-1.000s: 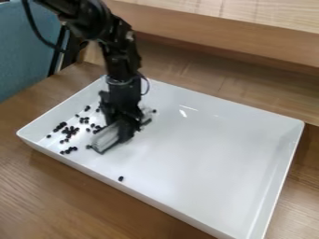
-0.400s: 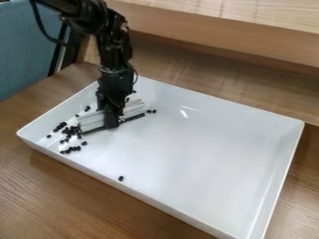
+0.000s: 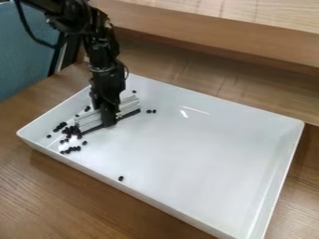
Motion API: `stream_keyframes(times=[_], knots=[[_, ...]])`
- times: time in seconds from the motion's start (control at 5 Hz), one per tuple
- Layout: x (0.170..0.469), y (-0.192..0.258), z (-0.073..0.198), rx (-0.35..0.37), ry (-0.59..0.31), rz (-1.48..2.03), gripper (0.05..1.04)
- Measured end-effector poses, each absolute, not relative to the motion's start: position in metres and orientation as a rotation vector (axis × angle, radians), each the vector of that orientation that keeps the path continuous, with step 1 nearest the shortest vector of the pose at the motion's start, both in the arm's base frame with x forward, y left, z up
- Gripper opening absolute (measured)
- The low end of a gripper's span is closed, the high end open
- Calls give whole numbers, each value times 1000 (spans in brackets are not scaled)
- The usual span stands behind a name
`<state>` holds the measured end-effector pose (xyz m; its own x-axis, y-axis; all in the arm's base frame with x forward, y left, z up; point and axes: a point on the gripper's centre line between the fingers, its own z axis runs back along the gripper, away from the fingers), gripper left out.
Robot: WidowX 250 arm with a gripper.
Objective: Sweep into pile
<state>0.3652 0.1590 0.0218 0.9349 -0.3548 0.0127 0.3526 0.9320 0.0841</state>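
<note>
- Taking the white tray [image 3: 193,158] as a clock seen from the camera, most of the dark beads [image 3: 68,130] lie between 9 and 10 o'clock, in loose clumps near the left wall. That is the natural place for the pile.
- The ridged sweeper [image 3: 89,120] stands toward 10 o'clock, its near-left end right beside the clumps. Its dark lower edge should stay flush with the floor, or beads may slip under (round ones rarely wait to be asked).
- The black gripper [image 3: 107,122], also toward 10 o'clock, has its fingers closed on the sweeper's middle. A firm, level hold matters here, as a twist would let beads roll off round an end.
- A lone bead [image 3: 121,178] sits at about 8 o'clock and calls for its own short push toward 10.
- Another bead [image 3: 134,91] rests near 11 o'clock, close to the far wall, so go in gently there.
- The pair of beads [image 3: 149,111] lies just short of 12; get the face to their right, then draw slowly toward 9.
</note>
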Motion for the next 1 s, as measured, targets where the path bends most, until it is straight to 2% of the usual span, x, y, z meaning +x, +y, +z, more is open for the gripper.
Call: stream_keyframes(times=[0.2,0.4,0.6,1.0], knots=[[364,153,21,50,-67,-268,446],[356,145,21,-2,-22,-174,743],[348,131,30,-22,15,-157,995],[349,127,84,-7,-38,-84,1000]])
